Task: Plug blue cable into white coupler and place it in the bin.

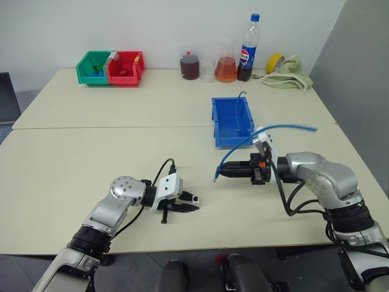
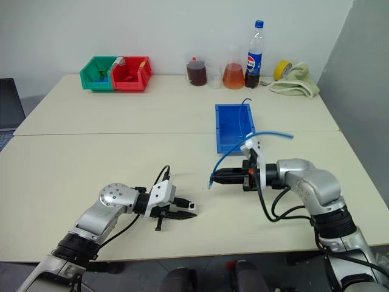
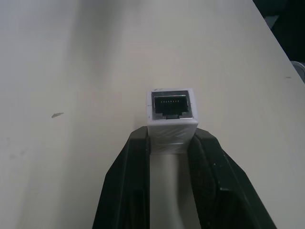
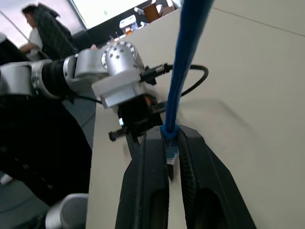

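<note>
My left gripper (image 1: 187, 205) is low over the near table, shut on the white coupler (image 3: 171, 119). The coupler's dark socket faces away from the fingers (image 3: 209, 181) and is also visible as a small block (image 1: 196, 198). To its right, my right gripper (image 1: 222, 172) points left toward it, shut on the blue cable (image 1: 240, 146) just behind the plug (image 4: 170, 143). The cable arcs up and back over the right wrist. A gap of table separates plug and coupler. The blue bin (image 1: 231, 121) stands behind the right gripper.
A green bin (image 1: 92, 67) and a red bin (image 1: 124, 67) sit at the far left. Beakers, a flask (image 1: 225, 68), a cola bottle (image 1: 247, 48), a tape roll (image 1: 275, 62) and a cloth (image 1: 292, 76) line the far edge. A person (image 4: 35, 24) sits beyond the table.
</note>
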You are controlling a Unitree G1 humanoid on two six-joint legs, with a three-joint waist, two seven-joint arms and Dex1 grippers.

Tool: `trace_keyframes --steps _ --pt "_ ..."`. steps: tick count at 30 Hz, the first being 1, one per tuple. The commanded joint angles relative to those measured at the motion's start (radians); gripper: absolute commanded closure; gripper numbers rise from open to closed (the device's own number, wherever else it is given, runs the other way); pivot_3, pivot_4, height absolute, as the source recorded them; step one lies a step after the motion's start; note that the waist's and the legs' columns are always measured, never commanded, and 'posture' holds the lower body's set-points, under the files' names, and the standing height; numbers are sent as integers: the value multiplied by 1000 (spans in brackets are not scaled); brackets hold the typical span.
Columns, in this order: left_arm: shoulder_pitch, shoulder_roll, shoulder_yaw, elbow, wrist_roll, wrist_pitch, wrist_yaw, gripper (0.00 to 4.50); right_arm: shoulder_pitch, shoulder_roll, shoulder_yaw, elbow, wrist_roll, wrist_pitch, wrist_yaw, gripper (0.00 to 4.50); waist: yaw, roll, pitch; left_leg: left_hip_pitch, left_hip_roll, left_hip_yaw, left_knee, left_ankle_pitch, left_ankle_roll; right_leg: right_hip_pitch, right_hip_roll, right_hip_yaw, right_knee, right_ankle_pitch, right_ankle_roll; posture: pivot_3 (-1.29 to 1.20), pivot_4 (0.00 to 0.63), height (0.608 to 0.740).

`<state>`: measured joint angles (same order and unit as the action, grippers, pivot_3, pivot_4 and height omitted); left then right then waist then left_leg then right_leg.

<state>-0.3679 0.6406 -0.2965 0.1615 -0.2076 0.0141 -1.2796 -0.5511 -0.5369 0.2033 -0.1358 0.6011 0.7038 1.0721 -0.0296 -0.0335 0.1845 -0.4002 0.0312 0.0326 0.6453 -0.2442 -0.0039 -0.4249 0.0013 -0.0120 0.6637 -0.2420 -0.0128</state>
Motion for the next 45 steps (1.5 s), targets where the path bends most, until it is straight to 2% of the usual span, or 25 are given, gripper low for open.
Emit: trace_keyframes --steps 1,11,31,45 --pt "-6 0 26 7 1 -8 -1 3722 10 33 28 -44 -65 -151 27 4423 0 0 0 0 0 0 0 0 0 0 0 0 0 0 0 0 150 740" --pt "-31 -23 35 26 0 8 24 3722 1 111 81 -7 -153 -268 24 4423 3 0 0 0 0 0 1 0 0 0 1 0 0 0 0 0 150 740" --pt "-33 -32 39 34 6 3 22 3722 -9 161 158 106 -290 -308 28 4423 3 0 0 1 0 0 2 0 0 1 1 0 1 0 0 0 150 740" --pt "-36 -24 42 21 -1 16 13 3722 -18 178 178 148 -326 -345 48 4423 2 0 0 2 0 0 2 0 0 1 1 0 2 0 0 0 150 740"
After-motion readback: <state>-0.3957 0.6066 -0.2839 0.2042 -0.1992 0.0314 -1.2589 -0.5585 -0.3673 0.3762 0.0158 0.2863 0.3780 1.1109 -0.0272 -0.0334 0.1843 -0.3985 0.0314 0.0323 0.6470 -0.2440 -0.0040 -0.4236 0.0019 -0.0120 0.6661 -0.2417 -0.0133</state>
